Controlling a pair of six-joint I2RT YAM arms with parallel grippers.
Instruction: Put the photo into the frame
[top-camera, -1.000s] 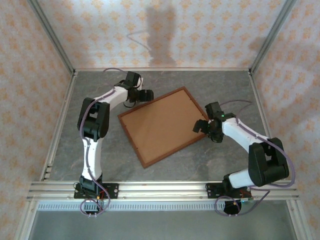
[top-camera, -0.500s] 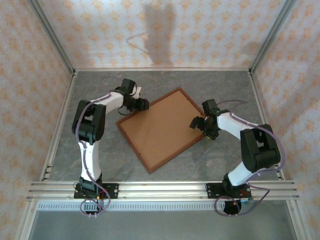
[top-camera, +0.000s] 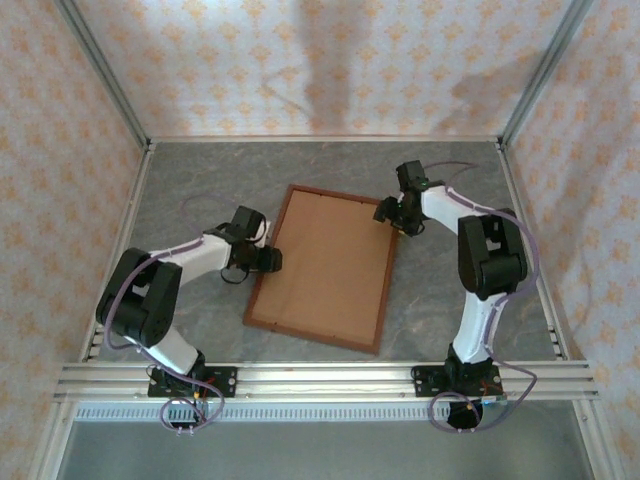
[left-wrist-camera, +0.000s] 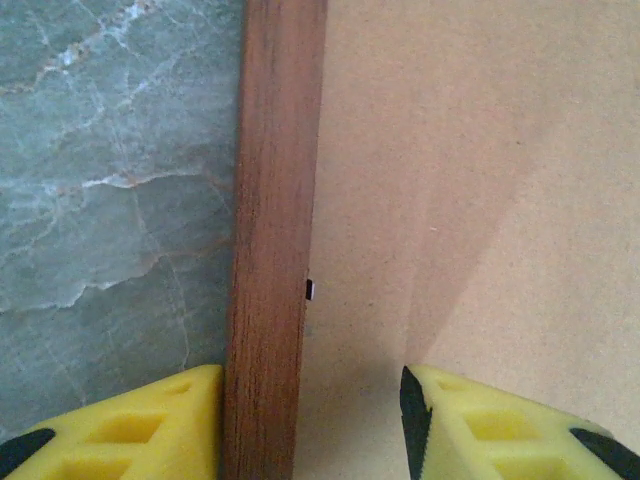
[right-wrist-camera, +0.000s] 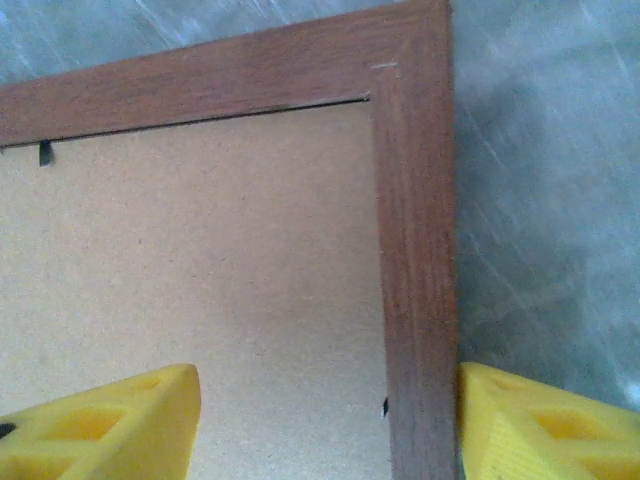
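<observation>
The frame (top-camera: 312, 336) is lying back-up on the bench (top-camera: 200, 180), with the backing board (top-camera: 325, 265) facing upward. Its long axis is running near-to-far, the far end leaning slightly right. The left gripper (left-wrist-camera: 310, 390) is straddling the left long rail near its middle. The right gripper (right-wrist-camera: 330, 400) is straddling the right rail at the far corner. Both grippers are standing released: each outer jaw is sitting against the moulding, and each inner jaw is standing clear over the board. Any lift is likely depending on both closing across their rails.
</observation>
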